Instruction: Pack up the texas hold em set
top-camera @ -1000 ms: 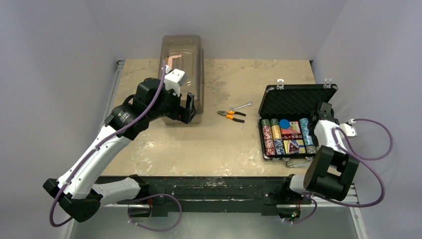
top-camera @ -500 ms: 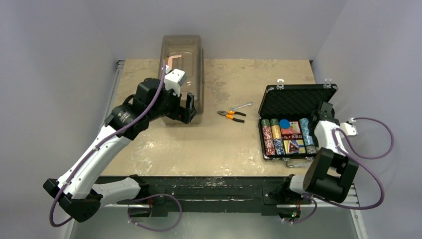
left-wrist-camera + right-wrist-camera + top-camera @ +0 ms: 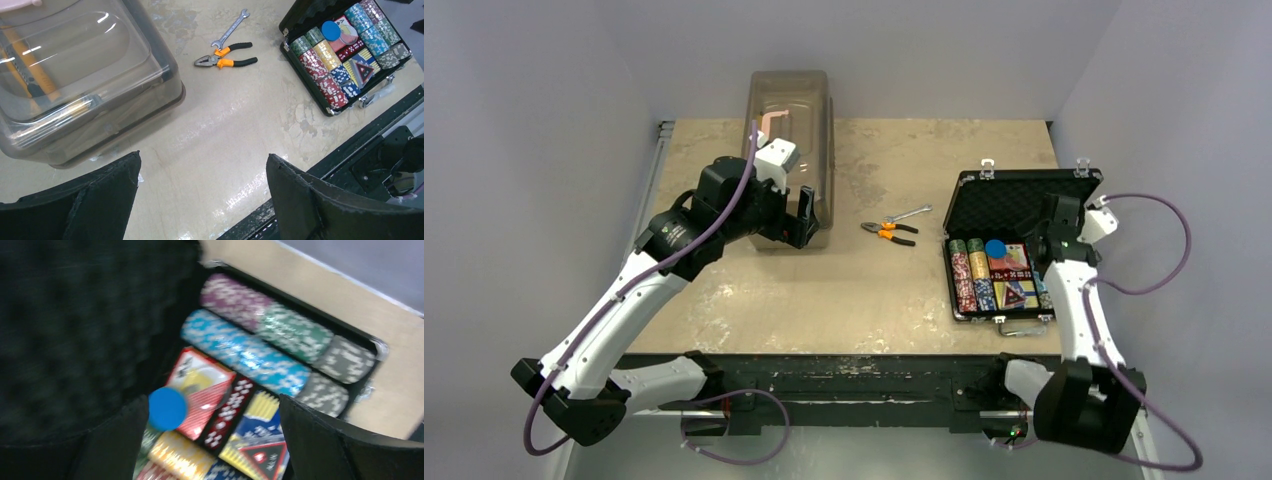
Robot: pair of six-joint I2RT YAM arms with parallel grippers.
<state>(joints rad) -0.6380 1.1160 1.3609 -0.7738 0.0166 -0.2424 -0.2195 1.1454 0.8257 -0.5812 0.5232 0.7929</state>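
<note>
The black case (image 3: 1022,203) lies open at the right of the table, lid tilted back. Its tray holds rows of multicoloured poker chips (image 3: 970,277), a blue round button (image 3: 167,408), a red card box (image 3: 202,385), red dice (image 3: 231,410), a blue card box (image 3: 260,426) and a red triangle token (image 3: 262,458). My right gripper (image 3: 1044,238) hovers over the tray's right side by the lid, open, with nothing between its fingers. My left gripper (image 3: 796,225) hangs open and empty over bare table beside the brown box. From its wrist view the case (image 3: 305,15) shows far right.
A large translucent brown box (image 3: 790,150) with a pink handle stands at the back left, close to my left gripper. Orange-handled pliers (image 3: 889,232) and a wrench (image 3: 911,213) lie mid-table between box and case. The table's front rail (image 3: 844,375) runs along the near edge.
My right gripper has gone from shut to open and has risen and swung back toward the lid, its forearm now stretched upright. The left arm has not moved.
</note>
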